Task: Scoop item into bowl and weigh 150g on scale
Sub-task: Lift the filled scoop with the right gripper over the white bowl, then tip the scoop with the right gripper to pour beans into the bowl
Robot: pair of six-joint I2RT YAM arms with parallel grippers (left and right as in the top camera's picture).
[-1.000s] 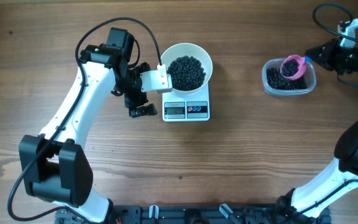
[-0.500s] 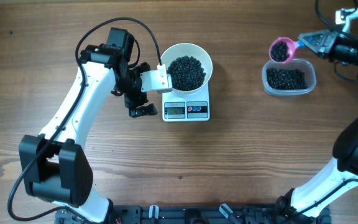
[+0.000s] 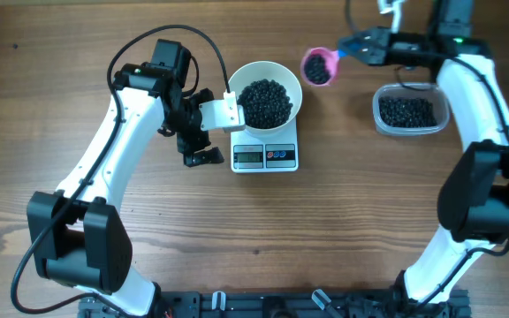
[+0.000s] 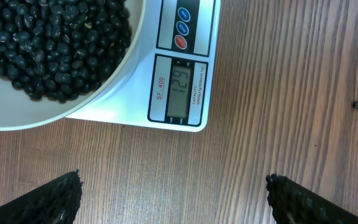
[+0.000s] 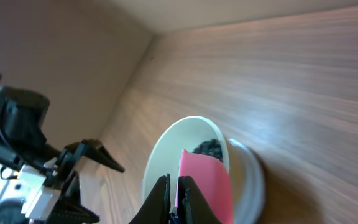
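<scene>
overhead: right pincer (image 3: 358, 46) clamped on scoop (image 3: 318, 66) handle, load held between tub (image 3: 378, 113) and bowl (image 3: 292, 79); beans (image 3: 266, 102) heaped in bowl on scale (image 3: 285, 162); left wrist: left pincer (image 4: 173, 183) wide apart, idle, camera framing display (image 4: 180, 88); right wrist: scoop lined up on bowl

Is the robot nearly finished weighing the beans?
Getting close. Done: the round white bowl sits on the white square scale, heaped with black beans; the display seems to read 129. In hand: the right hand holds a pink scoop of beans beside the bowl. Left: tipping those in, maybe more from the clear plastic tub.
</scene>
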